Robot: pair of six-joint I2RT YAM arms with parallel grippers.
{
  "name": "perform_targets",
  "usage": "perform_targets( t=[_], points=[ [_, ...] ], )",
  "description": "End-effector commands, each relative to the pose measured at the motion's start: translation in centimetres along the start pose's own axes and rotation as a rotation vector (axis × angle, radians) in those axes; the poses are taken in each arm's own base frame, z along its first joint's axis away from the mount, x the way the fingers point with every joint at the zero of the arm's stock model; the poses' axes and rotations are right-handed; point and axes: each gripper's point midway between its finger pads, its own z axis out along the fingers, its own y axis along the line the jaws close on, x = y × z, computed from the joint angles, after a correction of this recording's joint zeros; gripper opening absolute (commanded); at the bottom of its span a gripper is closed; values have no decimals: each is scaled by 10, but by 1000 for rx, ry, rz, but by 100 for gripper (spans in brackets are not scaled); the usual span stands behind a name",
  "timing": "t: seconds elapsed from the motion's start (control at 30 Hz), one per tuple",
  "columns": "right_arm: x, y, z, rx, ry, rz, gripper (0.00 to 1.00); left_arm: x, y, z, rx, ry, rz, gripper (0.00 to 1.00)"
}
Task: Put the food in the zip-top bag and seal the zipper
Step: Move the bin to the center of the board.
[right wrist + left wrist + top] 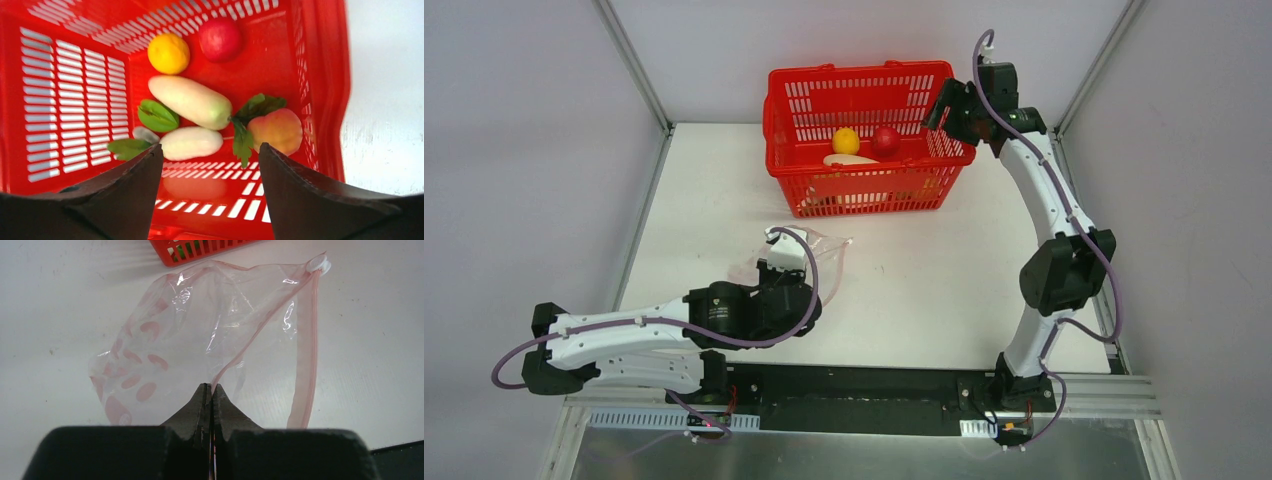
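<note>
Zip-top bag (pixel 200 330) held up over worktop (pixel 370 365); left wrist view shows left pincer (pixel 210 390) clamped on its zipper (pixel 313 350) strip. Right wrist view shows right pincer (pixel 210 147) wide open, holding nothing, over food (pixel 190 100) in basket (pixel 75 100).

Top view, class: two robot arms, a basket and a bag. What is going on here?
The left gripper is shut on an edge of the clear, crinkly plastic zip-top bag, which hangs over the white table. The right gripper hangs open over the red mesh plastic basket, which holds the yellow ball, red ball, peach-orange ball and white radishes. No food is bagged yet.
</note>
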Motion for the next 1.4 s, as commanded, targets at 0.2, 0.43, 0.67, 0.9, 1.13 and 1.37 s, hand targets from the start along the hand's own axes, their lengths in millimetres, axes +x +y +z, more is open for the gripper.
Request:
perform_targets(
  t=[0.2,0.43,0.67,0.9,1.13,1.37],
  points=[
    [44,-20,28,17,269,-84,77,-2,22,-8,-26,13,26,0],
    [81,-52,-16,123,280,-33,79,-2,32,-13,-22,8,3,0],
    [120,-86,-85,229,248,-56,83,-7,34,-15,-22,3,3,0],
    [85,-76,-124,221,67,-54,87,-6,36,-17,-17,13,6,0],
    [102,-42,-79,-42,207,-209,87,-8,31,-18,13,10,18,0],
    [123,-48,-15,-105,361,-386,88,-5,22,-16,39,29,36,0]
  ],
)
